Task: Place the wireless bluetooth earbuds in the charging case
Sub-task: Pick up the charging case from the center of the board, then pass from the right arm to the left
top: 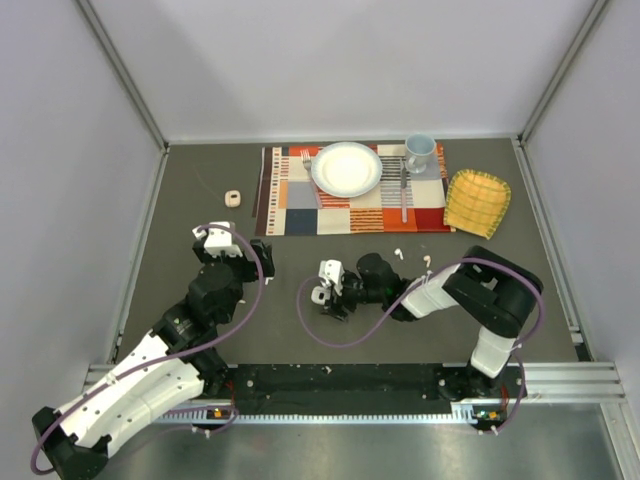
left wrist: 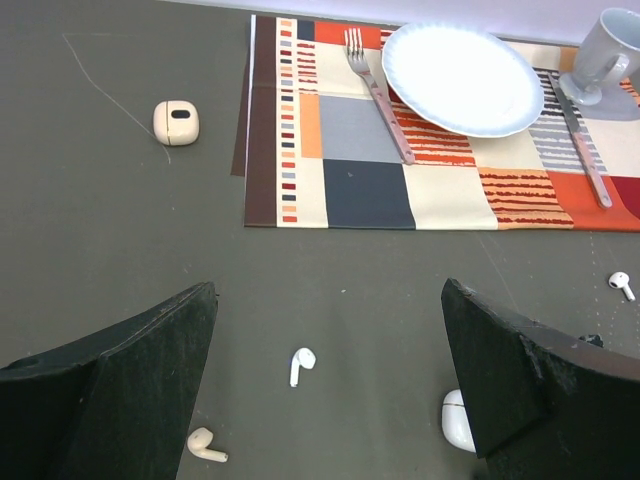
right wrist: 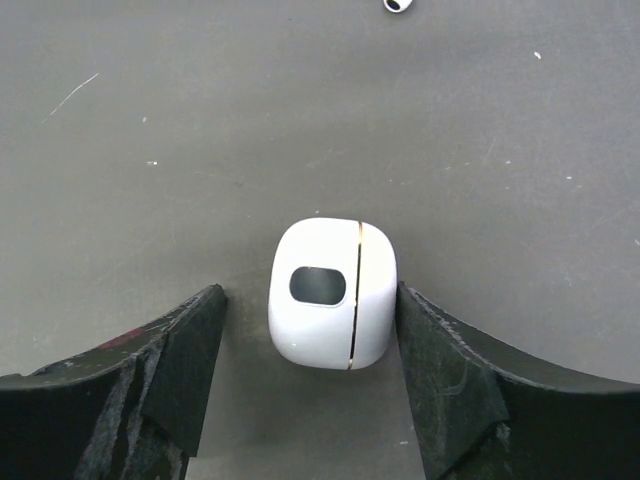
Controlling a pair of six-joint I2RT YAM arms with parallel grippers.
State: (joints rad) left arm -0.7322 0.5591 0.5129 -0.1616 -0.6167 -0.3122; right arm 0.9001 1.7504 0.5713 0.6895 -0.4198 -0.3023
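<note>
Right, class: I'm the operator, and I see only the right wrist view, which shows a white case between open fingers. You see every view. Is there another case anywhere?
Observer: Yes, a beige case lies left of the placemat.
Operator: Any earbuds near the left gripper?
Observer: Two lie loose, seen between the fingers of the left gripper: a white earbud and a beige earbud.
Operator: Is that gripper holding anything?
Observer: No, its jaws are open and empty.
</note>
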